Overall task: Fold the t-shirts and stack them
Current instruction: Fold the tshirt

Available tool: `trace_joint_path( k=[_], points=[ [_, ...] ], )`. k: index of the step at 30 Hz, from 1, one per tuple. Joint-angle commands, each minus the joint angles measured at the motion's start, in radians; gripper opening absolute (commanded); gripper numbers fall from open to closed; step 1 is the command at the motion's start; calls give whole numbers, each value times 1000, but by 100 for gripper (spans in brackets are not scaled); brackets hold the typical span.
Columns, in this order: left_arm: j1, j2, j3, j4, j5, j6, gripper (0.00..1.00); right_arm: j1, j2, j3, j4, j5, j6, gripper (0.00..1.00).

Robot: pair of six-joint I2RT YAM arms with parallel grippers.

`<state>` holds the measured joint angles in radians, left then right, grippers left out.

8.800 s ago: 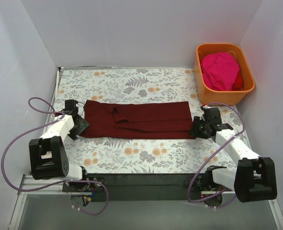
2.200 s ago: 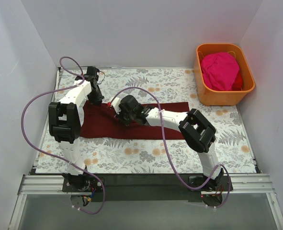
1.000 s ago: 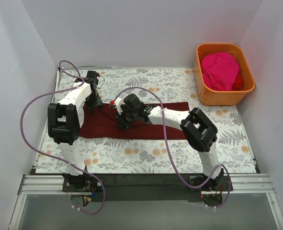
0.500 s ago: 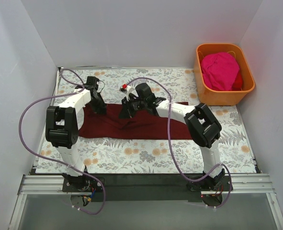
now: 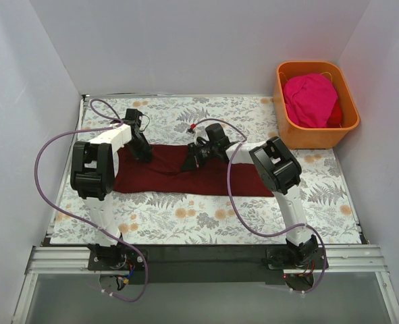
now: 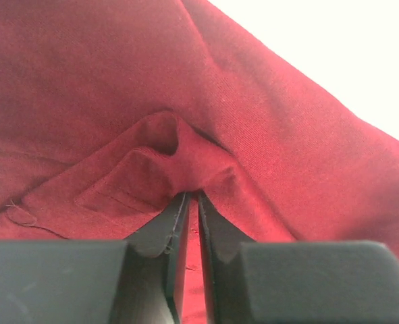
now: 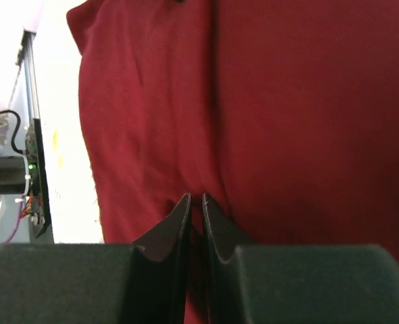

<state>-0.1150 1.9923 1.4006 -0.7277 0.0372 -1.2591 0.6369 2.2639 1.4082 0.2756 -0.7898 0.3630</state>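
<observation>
Both arms have shifted since half a second ago, the right tool [image 5: 191, 162] sliding rightward along the maroon t-shirt [image 5: 185, 177]; that shirt lies as a long band across the middle of the bench [image 5: 185, 223]; the left tool [image 5: 145, 154] pinches a raised fold near its far left end; the right tool pinches cloth near its middle, jaws nearly closed; the pink t-shirt [image 5: 308, 99] sits in the orange tub [image 5: 285, 128] at the far right corner.
</observation>
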Motion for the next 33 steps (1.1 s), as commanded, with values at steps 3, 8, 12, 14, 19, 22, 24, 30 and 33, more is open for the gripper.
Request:
trace_joint_path(
  k=[3,8,12,14,19,22,24,30,33],
  points=[
    [15,26,18,20,-79,0,16,-45,-65,-60,25,3,-7,20],
    [15,-24,57,27,-69,1,35,-59,-219,-152,17,50,-56,34],
    [15,-125,66,16,-79,7,41,-74,-345,-244,-57,135,-120,43],
    [15,-167,41,7,-95,7,42,-85,-391,-267,-131,243,-168,47],
    [18,-329,-141,31,-172,-17,42,-127,-535,-366,-340,524,-239,50],
    [44,-395,-236,50,-188,-40,42,-155,-625,-463,-377,645,-234,53],
    [74,-438,-326,60,-192,-56,42,-186,-681,-506,-406,684,-230,53],
    [199,-500,-526,137,-178,-88,41,-253,-764,-635,-472,819,-185,56],
    [256,-507,-580,160,-152,-97,41,-304,-774,-692,-506,802,-148,57]
  ],
)
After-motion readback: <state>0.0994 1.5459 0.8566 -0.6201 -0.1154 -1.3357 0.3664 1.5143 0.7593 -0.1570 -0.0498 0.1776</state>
